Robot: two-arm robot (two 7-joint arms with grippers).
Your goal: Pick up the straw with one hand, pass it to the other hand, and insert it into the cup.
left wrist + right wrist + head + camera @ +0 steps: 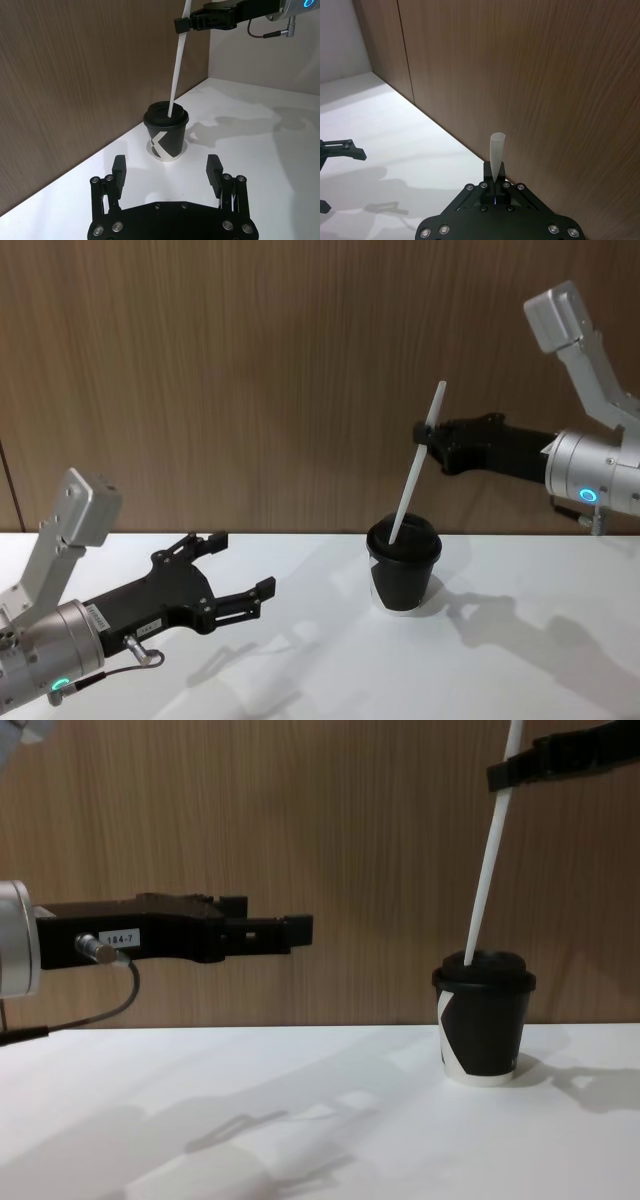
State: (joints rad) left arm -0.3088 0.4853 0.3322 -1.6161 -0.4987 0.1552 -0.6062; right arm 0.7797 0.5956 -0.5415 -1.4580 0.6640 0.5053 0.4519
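the plain black right gripper [424, 432] pinches the thin white straw [415, 468] near its top; its lower tip is at the lid of the black lidded paper cup [402, 564]. the labelled black left gripper [238, 572] hangs spread, apart from the cup. the chest view shows its "184-7" tag.

The white straw [417, 465] leans with its lower end at the lid of the black cup [403, 569], which stands upright near the bench's back edge.

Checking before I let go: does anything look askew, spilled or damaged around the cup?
Nothing spilled or damaged. The straw leans rather than standing straight, its lower end at the lid of the upright cup, upper part pinched by the right claw. The left claw hangs open, clear.
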